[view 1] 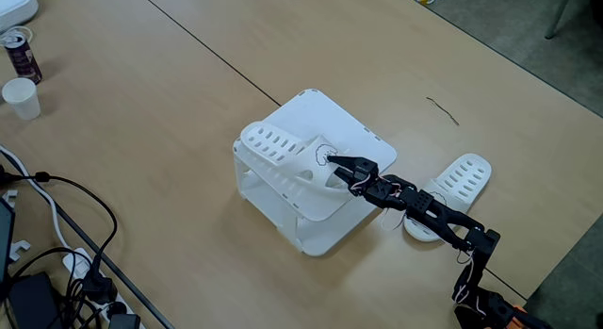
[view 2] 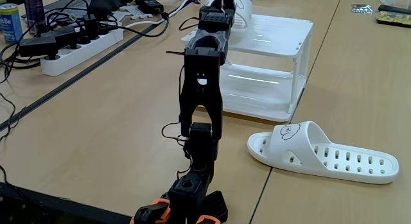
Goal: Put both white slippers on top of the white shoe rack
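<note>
The white shoe rack (view 1: 363, 131) stands mid-table. One white slipper (view 1: 278, 155) lies slanted across its flat top, with the holed end over the left edge. My gripper (view 1: 337, 171) is at that slipper's strap beside the puppy drawing, its jaws closed on the strap. The other white slipper (view 1: 464, 176) lies flat on the table right of the rack, partly under my arm. In the fixed view from behind the arm, this slipper (view 2: 321, 153) lies in the foreground in front of the rack (view 2: 273, 63), and the arm hides most of the slipper on the rack (view 2: 243, 9).
A drink can (view 1: 21, 54) and a white cup (view 1: 21, 98) stand at the far left. Cables and a power strip (view 2: 77, 47) crowd the table's left side. A thin dark wire (view 1: 443, 110) lies beyond the rack. The table edge runs along the right.
</note>
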